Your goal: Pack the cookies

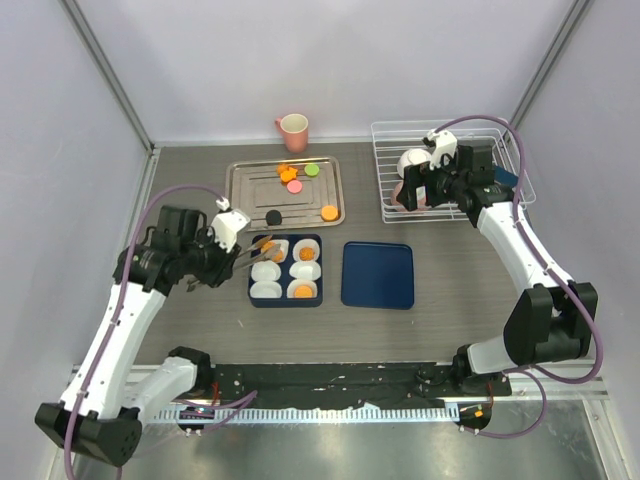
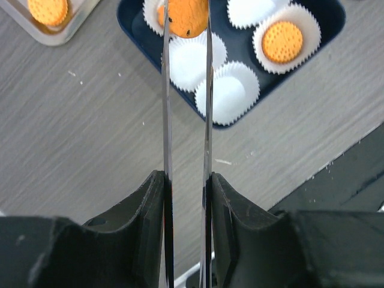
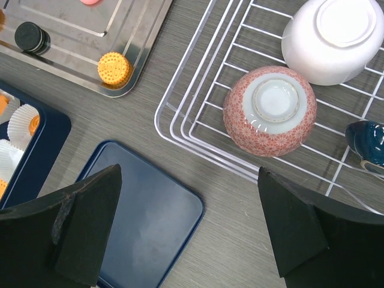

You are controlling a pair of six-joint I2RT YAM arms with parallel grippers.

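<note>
My left gripper [image 1: 222, 260] [image 2: 187, 180] is shut on thin metal tongs [image 2: 166, 108]. The tong tips pinch an orange cookie [image 2: 188, 17] over the far left cup of the dark blue box [image 1: 286, 270] [image 2: 327, 36]. Two white cups on the right each hold an orange cookie [image 1: 303, 290] [image 2: 283, 42]; others beside them are empty. On the metal tray [image 1: 240, 190] lie orange [image 1: 329, 211], pink [image 1: 294, 186], green [image 1: 312, 169] and black [image 1: 273, 216] cookies. My right gripper [image 1: 418, 192] [image 3: 189, 222] is open and empty, by the wire rack's left edge.
A blue lid [image 1: 378, 274] [image 3: 144, 222] lies right of the box. A pink mug [image 1: 293, 131] stands behind the tray. The wire rack [image 1: 450, 170] [image 3: 198, 120] holds an upturned red patterned bowl [image 3: 270, 111], a white bowl [image 3: 333, 39] and a dark blue dish [image 3: 367, 141].
</note>
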